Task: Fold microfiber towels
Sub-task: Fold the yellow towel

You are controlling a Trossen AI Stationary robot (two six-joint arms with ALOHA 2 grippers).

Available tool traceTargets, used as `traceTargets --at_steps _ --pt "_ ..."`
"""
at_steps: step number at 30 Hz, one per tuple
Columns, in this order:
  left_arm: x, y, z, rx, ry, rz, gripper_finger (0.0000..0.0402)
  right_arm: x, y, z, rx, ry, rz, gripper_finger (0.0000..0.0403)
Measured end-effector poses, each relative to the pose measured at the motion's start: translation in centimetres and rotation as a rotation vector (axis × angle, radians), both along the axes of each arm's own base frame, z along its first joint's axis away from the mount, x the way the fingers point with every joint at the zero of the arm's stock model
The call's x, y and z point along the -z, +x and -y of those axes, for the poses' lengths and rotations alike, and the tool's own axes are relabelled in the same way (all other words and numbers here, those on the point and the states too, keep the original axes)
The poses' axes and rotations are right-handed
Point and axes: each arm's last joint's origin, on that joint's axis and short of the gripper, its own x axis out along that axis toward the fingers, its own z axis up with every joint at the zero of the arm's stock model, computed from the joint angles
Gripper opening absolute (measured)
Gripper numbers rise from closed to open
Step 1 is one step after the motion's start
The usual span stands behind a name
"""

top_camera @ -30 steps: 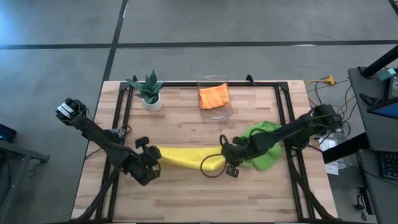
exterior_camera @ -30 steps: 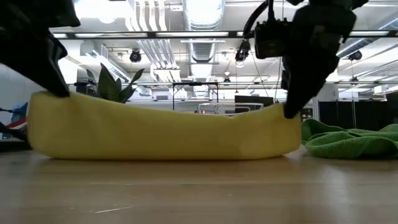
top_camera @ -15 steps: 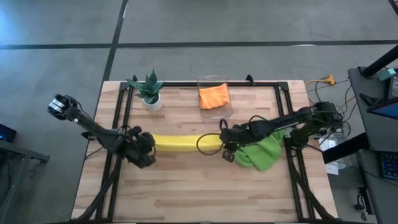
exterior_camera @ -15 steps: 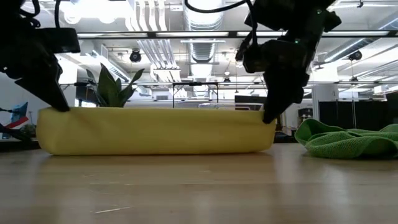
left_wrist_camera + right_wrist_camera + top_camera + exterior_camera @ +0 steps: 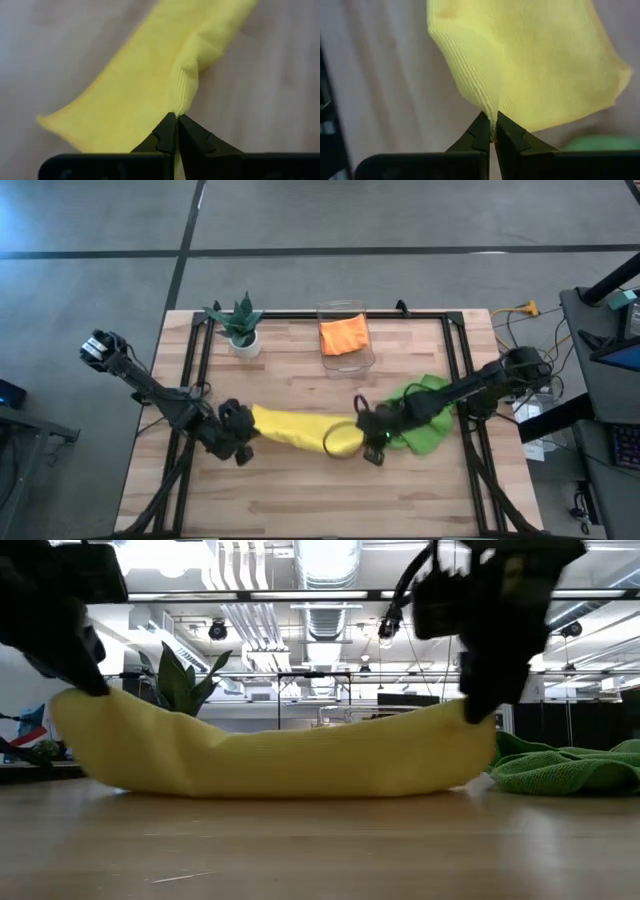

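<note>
Your left end effector (image 5: 243,442) and right end effector (image 5: 366,442) each pinch an end of the yellow towel (image 5: 295,430), sagging onto the desk (image 5: 300,490).

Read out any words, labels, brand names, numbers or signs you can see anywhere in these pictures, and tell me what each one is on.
There is no readable text in any view.
The yellow towel, green towel, orange towel, clear bin and plant pot carry no visible lettering.
The signs and equipment in the room behind the table in the low view are too small and blurred to read.
</note>
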Motion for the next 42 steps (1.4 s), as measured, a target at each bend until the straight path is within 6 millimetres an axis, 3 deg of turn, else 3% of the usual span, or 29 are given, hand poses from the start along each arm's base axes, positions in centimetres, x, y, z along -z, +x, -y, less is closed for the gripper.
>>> traceTargets --at_steps 8,12,17,20,26,42 --pt "2.3 0.4 5.8 0.194 -0.147 0.008 0.0000 -0.2 -2.9 -7.3 -0.028 0.105 -0.006 0.0009" --pt "2.1 0.6 6.5 0.182 -0.181 0.057 0.0000 -0.9 -3.4 -8.6 0.041 0.118 0.058 0.0009" --pt "0.1 0.5 5.9 0.145 -0.177 0.232 0.0000 -1.3 -3.4 -8.6 0.117 0.137 0.162 0.0009" --pt "0.2 -0.1 5.1 0.115 -0.182 0.280 0.0000 -0.9 -3.6 -8.3 0.179 0.194 0.289 0.0009" --pt "1.5 -0.8 3.0 0.050 -0.245 0.403 0.0000 0.8 -5.1 -6.2 0.327 0.258 0.453 0.0009" --pt "6.2 -4.2 -1.9 -0.207 -0.320 0.452 0.0000 3.8 -9.6 -2.0 0.534 0.342 0.354 0.0009"
